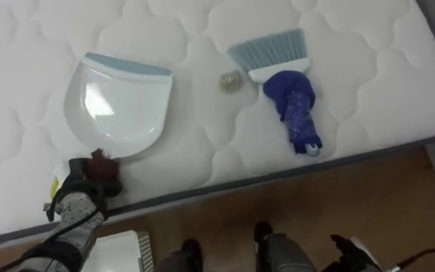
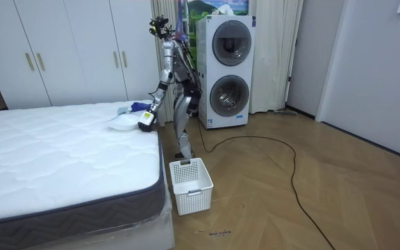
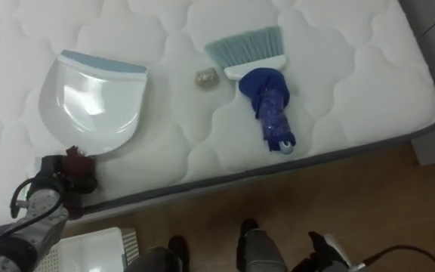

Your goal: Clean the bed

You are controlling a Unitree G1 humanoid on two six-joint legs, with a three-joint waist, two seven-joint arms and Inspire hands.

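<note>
White quilted mattress, bed edge: my left hand at near corner, fingers clenched round handle of dustpan. Crumpled scrap lies on bed between dustpan and blue brush, touching neither. Right hand hangs low, open and empty. Sweeping not yet begun, I judge; next move calls for right hand to take brush and push scrap into dustpan.

Bright, even indoor light; soft glare on the white dustpan; faint shadows
</note>
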